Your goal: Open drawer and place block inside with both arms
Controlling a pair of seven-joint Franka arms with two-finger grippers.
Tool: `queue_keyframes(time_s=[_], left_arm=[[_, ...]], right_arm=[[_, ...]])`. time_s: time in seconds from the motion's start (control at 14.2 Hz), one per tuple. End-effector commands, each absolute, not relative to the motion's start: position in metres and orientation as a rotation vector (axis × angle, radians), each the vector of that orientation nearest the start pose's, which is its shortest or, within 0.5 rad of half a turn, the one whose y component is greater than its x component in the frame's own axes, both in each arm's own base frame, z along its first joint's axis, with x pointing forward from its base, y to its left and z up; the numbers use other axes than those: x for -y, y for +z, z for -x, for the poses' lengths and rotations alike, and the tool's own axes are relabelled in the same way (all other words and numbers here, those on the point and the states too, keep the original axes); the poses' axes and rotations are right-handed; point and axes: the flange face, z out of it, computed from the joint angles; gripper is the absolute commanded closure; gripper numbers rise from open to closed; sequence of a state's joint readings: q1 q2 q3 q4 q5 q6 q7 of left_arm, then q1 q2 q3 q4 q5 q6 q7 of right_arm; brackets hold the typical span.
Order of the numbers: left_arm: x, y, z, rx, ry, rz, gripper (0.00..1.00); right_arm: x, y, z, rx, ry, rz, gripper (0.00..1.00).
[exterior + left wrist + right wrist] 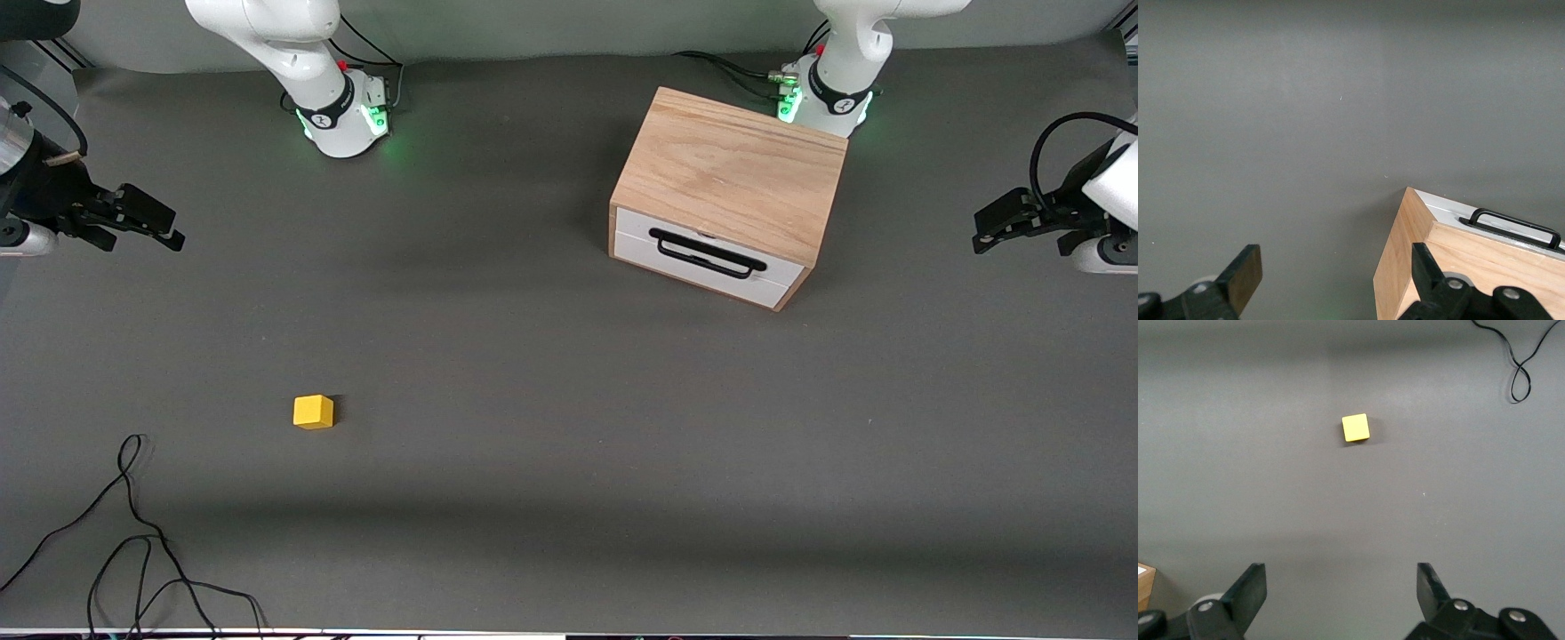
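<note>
While the drawer (707,258) is shut in the oak box (729,178) near the desk's edge by the arm bases, the block (313,412) sits alone, toward the right arm's end and nearer the front edge. Both hands are empty with fingers wide. The right gripper (156,224) is closer to the block; the left gripper (996,227) is closer to the handle (707,253).

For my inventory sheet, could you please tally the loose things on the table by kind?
Small yellow cube block: 1
Light oak box with a shut white-fronted drawer: 1
Thin black cable: 1
Total: 3
</note>
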State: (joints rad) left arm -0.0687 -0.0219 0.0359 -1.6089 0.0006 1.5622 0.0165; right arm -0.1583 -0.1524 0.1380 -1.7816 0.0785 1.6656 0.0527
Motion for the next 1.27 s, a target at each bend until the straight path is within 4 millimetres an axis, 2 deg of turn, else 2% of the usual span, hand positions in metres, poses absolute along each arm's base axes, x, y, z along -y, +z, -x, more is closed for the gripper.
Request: queue_keyframes(time_s=[0.0, 0.14, 1.2], left_arm=[[0.0183, 0.6202, -0.5402, -0.108, 0.053, 3.138, 0.0], [0.0187, 0.6188, -0.5393, -0.109, 0.068, 3.142, 0.0], [0.0243, 0.6148, -0.5407, -0.121, 0.104, 3.143, 0.0]], right_arm=[[0.0002, 0.613, -0.5183, -0.108, -0.043, 3.091, 0.0], [0.0022, 0.6138, -0.5264, -0.108, -0.043, 3.081, 0.0], [-0.0044, 0.6185, -0.5243, -0.089, -0.056, 3.078, 0.0]])
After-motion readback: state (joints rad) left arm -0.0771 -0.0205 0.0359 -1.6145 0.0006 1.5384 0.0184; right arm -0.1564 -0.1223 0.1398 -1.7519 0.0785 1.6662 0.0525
